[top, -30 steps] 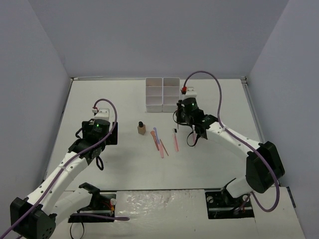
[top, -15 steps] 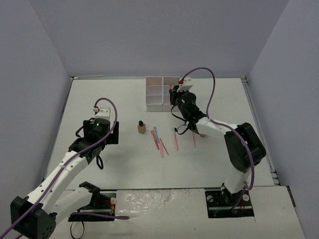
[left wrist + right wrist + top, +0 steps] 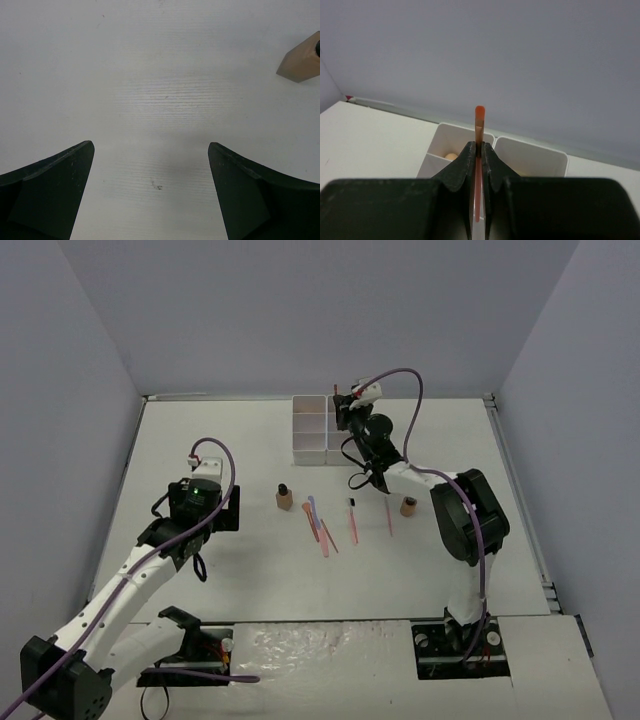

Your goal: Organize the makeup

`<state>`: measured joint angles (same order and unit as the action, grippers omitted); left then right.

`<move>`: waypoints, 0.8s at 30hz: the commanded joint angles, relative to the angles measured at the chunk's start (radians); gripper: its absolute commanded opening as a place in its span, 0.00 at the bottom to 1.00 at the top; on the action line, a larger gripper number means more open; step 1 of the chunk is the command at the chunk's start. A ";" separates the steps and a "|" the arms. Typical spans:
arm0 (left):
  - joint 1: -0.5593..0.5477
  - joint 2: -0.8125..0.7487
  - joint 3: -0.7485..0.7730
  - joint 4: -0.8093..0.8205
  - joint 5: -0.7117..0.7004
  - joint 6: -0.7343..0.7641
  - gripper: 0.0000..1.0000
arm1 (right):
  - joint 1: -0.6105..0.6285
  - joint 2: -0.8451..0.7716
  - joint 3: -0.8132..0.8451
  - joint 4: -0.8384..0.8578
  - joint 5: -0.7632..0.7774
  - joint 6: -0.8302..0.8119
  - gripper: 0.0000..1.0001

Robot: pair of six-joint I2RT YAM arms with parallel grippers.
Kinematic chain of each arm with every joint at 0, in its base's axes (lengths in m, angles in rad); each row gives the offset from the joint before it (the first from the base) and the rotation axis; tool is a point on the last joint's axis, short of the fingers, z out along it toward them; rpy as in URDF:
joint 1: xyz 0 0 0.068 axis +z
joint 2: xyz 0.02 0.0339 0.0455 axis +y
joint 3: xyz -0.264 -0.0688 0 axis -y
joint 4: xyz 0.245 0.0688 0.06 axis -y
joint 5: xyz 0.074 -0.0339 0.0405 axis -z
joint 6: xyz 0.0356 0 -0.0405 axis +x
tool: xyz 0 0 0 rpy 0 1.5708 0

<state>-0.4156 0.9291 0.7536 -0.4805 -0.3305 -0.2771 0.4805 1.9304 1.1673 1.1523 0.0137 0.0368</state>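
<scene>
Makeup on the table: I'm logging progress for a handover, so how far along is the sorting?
Early, it seems. Done: one peach sponge sits in a compartment of the white box. In hand: the right hand is shut on an orange-tipped stick at the box. Left: two tan bottles, several loose sticks and a small black tube lie on the table; the left hand is open, empty.

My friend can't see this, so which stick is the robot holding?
Find the white gridded box at the far edge of the table. The right claw hangs by it, shut on a thin orange-pink stick poking past its fingertips, unlike the other sticks lying loose mid-table.
</scene>
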 commanded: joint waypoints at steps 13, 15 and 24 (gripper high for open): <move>0.008 -0.003 0.018 0.049 0.004 -0.005 0.97 | -0.062 0.149 0.106 0.244 -0.138 -0.134 0.00; 0.009 -0.003 0.018 0.049 0.005 -0.005 0.97 | -0.070 0.166 0.112 0.247 -0.161 -0.144 0.01; 0.009 0.000 0.020 0.052 0.005 -0.005 0.97 | -0.085 0.167 0.073 0.248 -0.202 -0.149 0.07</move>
<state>-0.4156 0.9294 0.7536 -0.4804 -0.3184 -0.2771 0.3973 2.1359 1.2313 1.2236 -0.1483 -0.0918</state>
